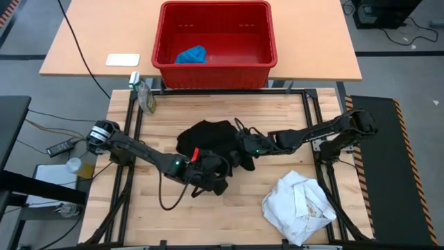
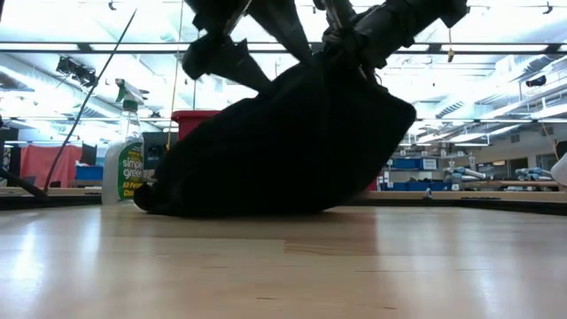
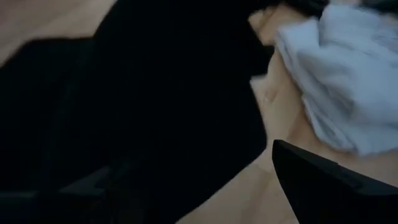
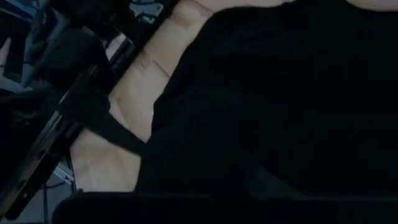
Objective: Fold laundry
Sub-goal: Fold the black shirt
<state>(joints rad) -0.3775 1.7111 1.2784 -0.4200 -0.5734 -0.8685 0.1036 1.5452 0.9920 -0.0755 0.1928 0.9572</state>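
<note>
A: Black cloth, bunched at mid-table; the black garment [image 1: 208, 135] lay in a heap between the two arms, its bulk toward the far side, a trailing edge running toward the near side under the left gripper [image 1: 208, 177]; that gripper sat at the heap's near-left corner, jaws spread wide, nothing in them; in its wrist view both dark fingers [image 3: 323, 186] showed, bare wood beside the right one.

B: So the cloth lay which way from the open jaws?

A: Just beyond and to the right of them, touching or nearly so; could not tell which from above; the heap's long axis ran roughly left to right across the table, so a left-hand pick would want the near-left hem.

B: And the right side?

A: Right gripper [image 1: 244, 147] was at the heap's right flank, jaws closed down tight; the level view showed the cloth drawn up into a peak beneath the arms, so I judged it pinched there; right arm nearer the bulk, left arm nearer the loose edge.

B: The other pieces?

A: White garment [image 1: 300, 205] crumpled at the near-right corner, well apart; blue garment [image 1: 191, 55] lay in the red basket [image 1: 215, 71] on the far table.
</note>
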